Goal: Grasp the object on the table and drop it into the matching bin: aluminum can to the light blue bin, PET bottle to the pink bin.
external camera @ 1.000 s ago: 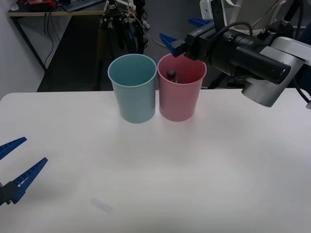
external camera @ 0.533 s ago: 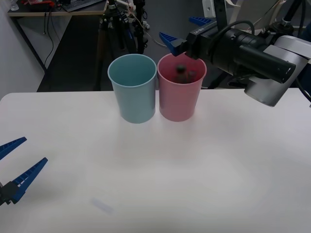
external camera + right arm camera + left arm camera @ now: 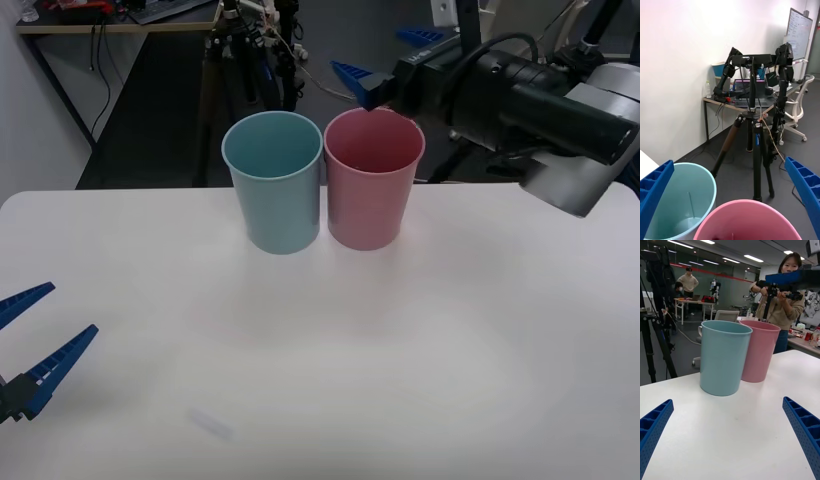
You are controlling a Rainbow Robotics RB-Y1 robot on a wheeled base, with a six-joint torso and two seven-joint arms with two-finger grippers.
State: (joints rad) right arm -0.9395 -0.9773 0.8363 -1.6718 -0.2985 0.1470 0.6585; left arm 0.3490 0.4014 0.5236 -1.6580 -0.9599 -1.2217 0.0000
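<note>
- Hovering high over the near left part of the table [image 3: 330, 370], the left gripper [image 3: 30, 345] has its blue fingers [image 3: 62, 365] spread wide with nothing between them.
- Ahead of those fingers stand the two bins, touching side by side: the blue bin [image 3: 273, 180] on the left, the pink bin [image 3: 373, 178] on the right, both upright with rims up.
- In the left wrist view the blue bin [image 3: 723, 356] stands nearer and partly covers the pink bin [image 3: 760, 350].
- The right gripper [image 3: 385, 62] hangs above the far rim of the pink bin, its fingers [image 3: 352, 74] spread apart and empty.
- In the right wrist view the pink rim [image 3: 748, 221] lies between the fingertips and the blue bin [image 3: 681, 198] by one finger [image 3: 653, 195].
- The bottle cannot be seen in the pink bin, so its axis and pointing cannot be told.
</note>
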